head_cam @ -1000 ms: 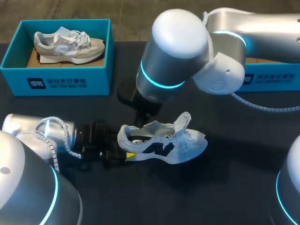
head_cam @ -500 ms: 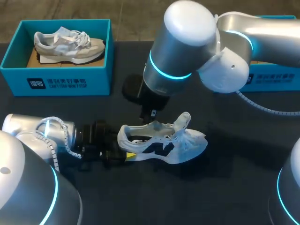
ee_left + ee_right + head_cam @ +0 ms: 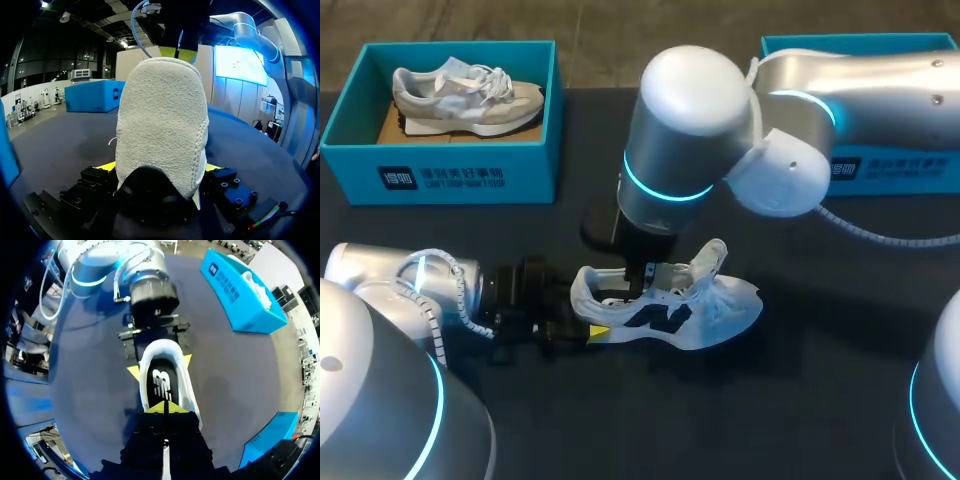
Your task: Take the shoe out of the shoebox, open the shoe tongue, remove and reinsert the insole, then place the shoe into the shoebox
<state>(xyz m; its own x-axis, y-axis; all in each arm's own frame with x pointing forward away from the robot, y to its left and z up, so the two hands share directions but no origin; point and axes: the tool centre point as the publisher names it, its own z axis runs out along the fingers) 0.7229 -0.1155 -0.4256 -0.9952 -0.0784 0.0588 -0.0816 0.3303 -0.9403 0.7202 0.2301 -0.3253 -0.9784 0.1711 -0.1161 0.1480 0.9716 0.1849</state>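
Note:
A white shoe (image 3: 670,310) with dark side marks lies on the dark table, toe to the right and tongue pulled up. My left gripper (image 3: 592,308) holds its heel from both sides. In the left wrist view the suede heel (image 3: 162,125) fills the space between the yellow tips of the left gripper (image 3: 160,167). My right gripper (image 3: 645,275) points down into the shoe's opening. In the right wrist view the right gripper (image 3: 164,407) has its tips pressed together just over the dark insole (image 3: 161,385). I see nothing between them.
A teal shoebox (image 3: 440,175) with a grey shoe (image 3: 465,95) stands at the back left. A second teal shoebox (image 3: 900,170) stands at the back right, partly behind my right arm. Bare dark table lies in front of the shoe.
My right gripper closed and came down into the shoe's opening. The left arm and the shoe stayed in place.

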